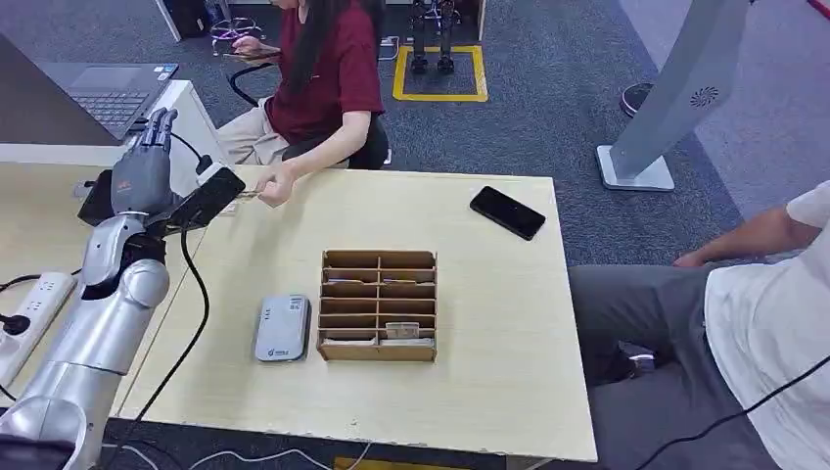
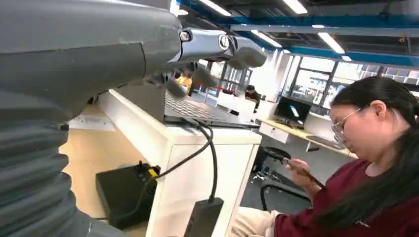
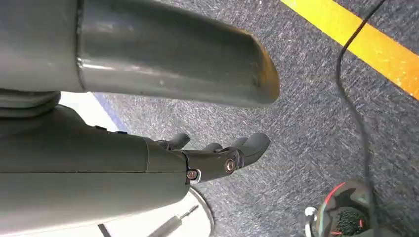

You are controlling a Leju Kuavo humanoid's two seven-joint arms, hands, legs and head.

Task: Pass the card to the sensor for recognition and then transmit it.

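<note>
Pale wood table [image 1: 489, 392] runs across my head view, and on its middle stands a cardboard rack [image 1: 378, 305] of small compartments. I see a card [image 1: 401, 330] in one of the rack's near right compartments. Just left of the rack lies the grey sensor [image 1: 283, 328], flat on the table and not touching it. A black phone [image 1: 507, 211] lies near the far right edge, well apart from the rack.

At the far side sits a person in a red top [image 1: 328, 73], reaching one hand [image 1: 275, 185] onto the table edge with what looks like a second card [image 1: 245, 195] pinched in it; I cannot tell more about it. Another person [image 1: 754, 323] in a white shirt sits to the right of the table.

My left hand [image 1: 145, 166] is raised over the table's far left corner, fingers [image 1: 160, 125] straight and apart, holding nothing; the person's hand is near it but not touching. My right hand [image 3: 217, 158] hangs over the grey carpet [image 3: 316, 123], fingers loosely apart, with nothing in it.
</note>
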